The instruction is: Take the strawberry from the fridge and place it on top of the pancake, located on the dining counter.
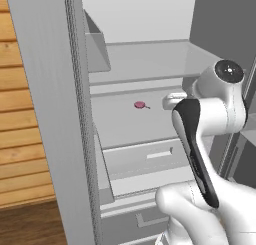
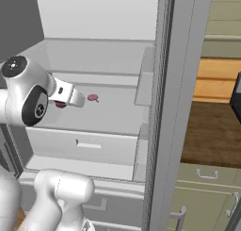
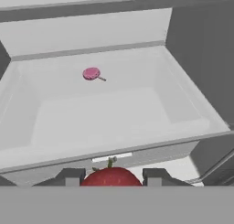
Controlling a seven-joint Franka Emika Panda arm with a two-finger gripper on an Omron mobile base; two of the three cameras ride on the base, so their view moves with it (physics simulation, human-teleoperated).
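The fridge (image 1: 50, 114) stands open in front of me, its pale grey shelf (image 3: 114, 113) lying wide in the hand view. My gripper (image 3: 112, 177) is shut on the red strawberry (image 3: 112, 178), which sits between the two dark fingertips (image 3: 73, 176) just outside the shelf's front lip. In the right base view the white hand (image 2: 70, 94) hovers before the same shelf, and a bit of red (image 2: 60, 104) peeks out beside it. The pancake and the dining counter are out of view.
A small pink lollipop-like thing (image 3: 92, 73) lies toward the back of the shelf. A drawer (image 1: 150, 156) sits below it, and door bins (image 1: 97, 49) hang on the left. A dark wooden countertop over grey-green cabinets (image 2: 212, 131) is to the right.
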